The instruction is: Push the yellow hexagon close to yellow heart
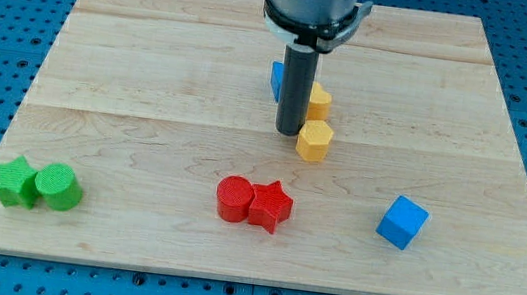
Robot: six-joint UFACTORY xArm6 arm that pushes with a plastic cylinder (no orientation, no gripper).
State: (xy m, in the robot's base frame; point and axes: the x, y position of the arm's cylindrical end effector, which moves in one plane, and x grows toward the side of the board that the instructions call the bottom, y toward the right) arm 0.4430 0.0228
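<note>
The yellow hexagon sits near the middle of the wooden board. The yellow heart lies just above it toward the view's top, almost touching, partly hidden by the rod. My tip rests on the board right at the hexagon's left side. A blue block peeks out behind the rod on its left; its shape cannot be made out.
A red cylinder and a red star touch each other below the middle. A blue cube lies at the lower right. A green block and a green cylinder sit together at the lower left.
</note>
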